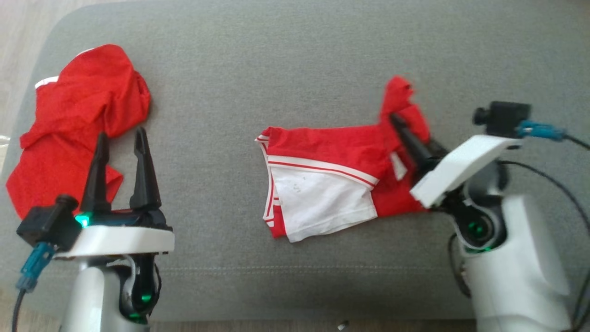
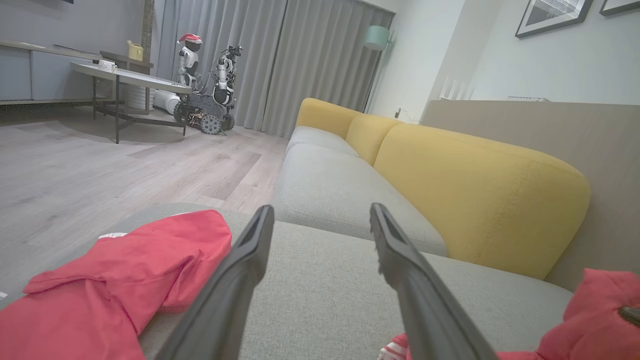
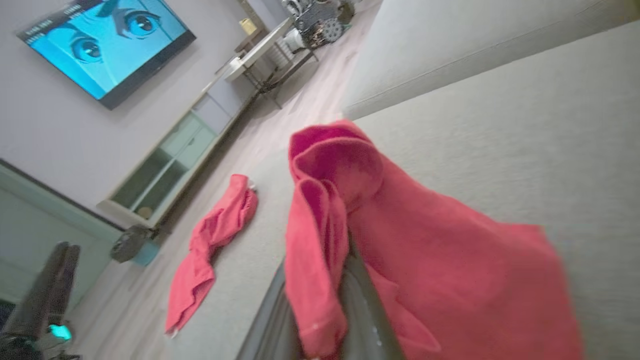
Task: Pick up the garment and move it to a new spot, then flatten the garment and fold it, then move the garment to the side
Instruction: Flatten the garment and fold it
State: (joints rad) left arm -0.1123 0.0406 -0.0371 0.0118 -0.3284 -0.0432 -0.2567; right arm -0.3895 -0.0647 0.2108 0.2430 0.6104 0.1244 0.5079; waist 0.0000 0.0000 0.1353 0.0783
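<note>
A red garment (image 1: 322,150) with white panels and striped trim lies partly folded on the grey cushion (image 1: 276,60), right of centre. My right gripper (image 1: 397,121) is shut on its red right-hand edge, which bunches up over the fingers (image 3: 367,310); the held cloth (image 3: 425,250) drapes across them in the right wrist view. My left gripper (image 1: 120,136) stands open at the lower left, nothing between its fingers (image 2: 250,250), hovering by the near edge of a second, crumpled red garment (image 1: 83,106).
The crumpled red garment (image 2: 125,265) lies near the cushion's left edge, with wooden floor (image 2: 100,165) beyond. A yellow sofa back (image 2: 475,190) runs along the far side. A table (image 2: 130,77) and a wheeled robot (image 2: 210,95) stand across the room.
</note>
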